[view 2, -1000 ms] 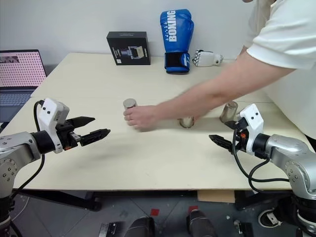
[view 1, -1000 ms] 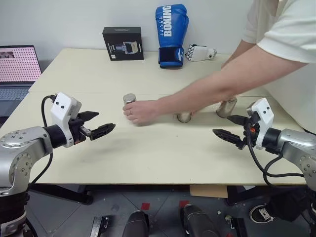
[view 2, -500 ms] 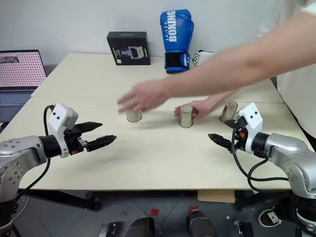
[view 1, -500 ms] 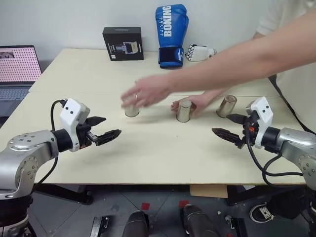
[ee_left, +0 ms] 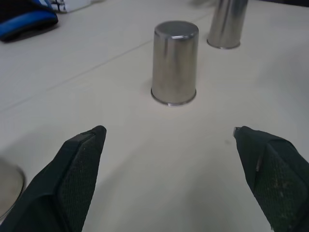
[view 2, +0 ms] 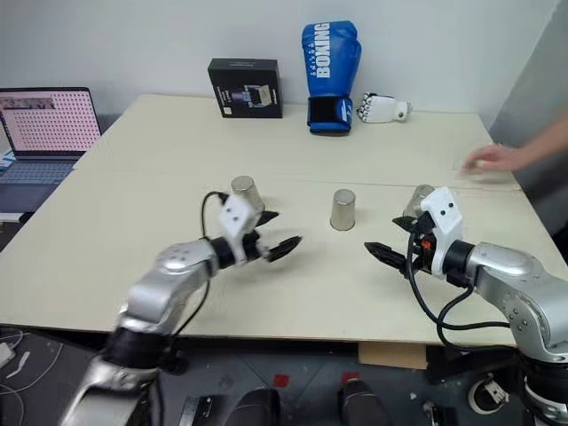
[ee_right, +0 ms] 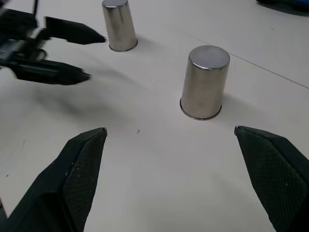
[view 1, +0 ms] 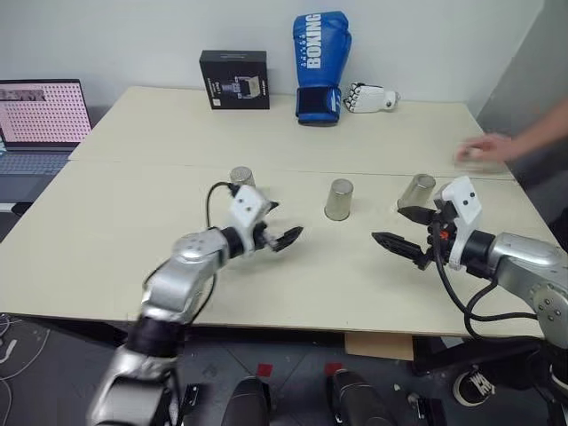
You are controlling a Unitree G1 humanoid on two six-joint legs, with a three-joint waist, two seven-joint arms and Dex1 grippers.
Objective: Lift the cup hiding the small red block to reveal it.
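Note:
Three look-alike steel cups stand upside down in a row on the table: a left cup (view 1: 241, 177), a middle cup (view 1: 338, 199) and a right cup (view 1: 417, 191). The small red block is hidden, and I cannot tell under which cup. My left gripper (view 1: 284, 222) is open and empty, low over the table between the left and middle cups, pointing at the middle cup (ee_left: 175, 63). My right gripper (view 1: 388, 224) hovers open and empty just in front of the right cup, facing the middle cup (ee_right: 205, 82).
A person's hand (view 1: 484, 149) is over the table's right edge. A blue boxing glove (view 1: 321, 62), a black box (view 1: 234, 79) and a white glove (view 1: 368, 96) stand along the back. A laptop (view 1: 44, 115) sits at the far left.
The person's arms have pulled back off the cups to the right edge. My left gripper has swung right toward the middle of the table, still open. The right gripper has kept still.

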